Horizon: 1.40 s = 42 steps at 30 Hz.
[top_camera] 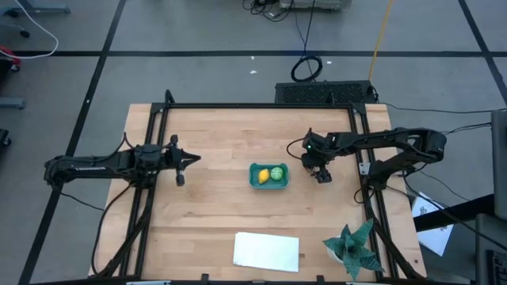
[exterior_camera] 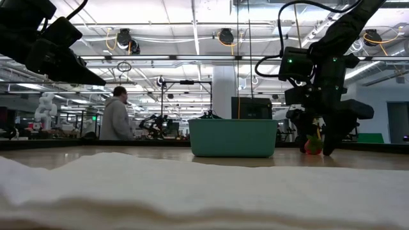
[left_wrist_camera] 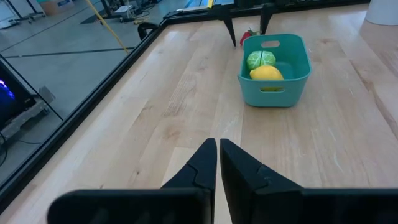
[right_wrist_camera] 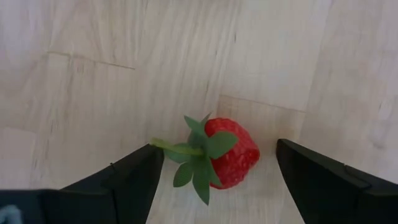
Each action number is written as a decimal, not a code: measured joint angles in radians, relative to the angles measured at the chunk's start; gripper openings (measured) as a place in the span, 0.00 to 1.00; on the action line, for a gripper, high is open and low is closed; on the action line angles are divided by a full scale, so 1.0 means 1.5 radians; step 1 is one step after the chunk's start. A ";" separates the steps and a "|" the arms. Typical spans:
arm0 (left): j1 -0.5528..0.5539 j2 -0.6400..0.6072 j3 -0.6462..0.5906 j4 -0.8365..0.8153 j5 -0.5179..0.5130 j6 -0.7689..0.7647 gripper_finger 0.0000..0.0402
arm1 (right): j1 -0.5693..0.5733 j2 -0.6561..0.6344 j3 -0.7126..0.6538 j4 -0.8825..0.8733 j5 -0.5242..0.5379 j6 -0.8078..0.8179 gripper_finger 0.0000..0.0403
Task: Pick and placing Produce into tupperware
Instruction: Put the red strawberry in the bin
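Note:
The teal tupperware tub stands at the table's middle and holds the yellow lemon and the light green ball; the left wrist view shows the tub too. A red strawberry with green leaves lies on the table to the tub's right, and it also shows in the low view. My right gripper is open and points down. Its fingers stand on either side of the strawberry, apart from it. My left gripper is shut and empty, waiting left of the tub.
A flat white rectangle lies near the table's front edge. A spiky teal-green plant stands at the front right corner. A black frame runs along the table's edges. A person stands in the room far behind the table.

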 joint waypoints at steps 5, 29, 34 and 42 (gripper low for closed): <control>0.000 0.000 0.000 0.000 0.000 0.000 0.06 | 0.000 0.001 0.000 0.002 0.000 0.003 0.75; 0.000 0.000 0.000 0.000 0.000 0.000 0.06 | 0.005 0.002 -0.001 0.013 -0.009 0.032 0.49; 0.000 0.000 0.000 0.000 0.000 0.000 0.06 | 0.005 0.002 -0.001 0.016 -0.010 0.032 0.44; 0.000 0.000 0.000 0.000 0.000 0.000 0.06 | 0.005 0.002 -0.002 0.023 -0.010 0.029 0.43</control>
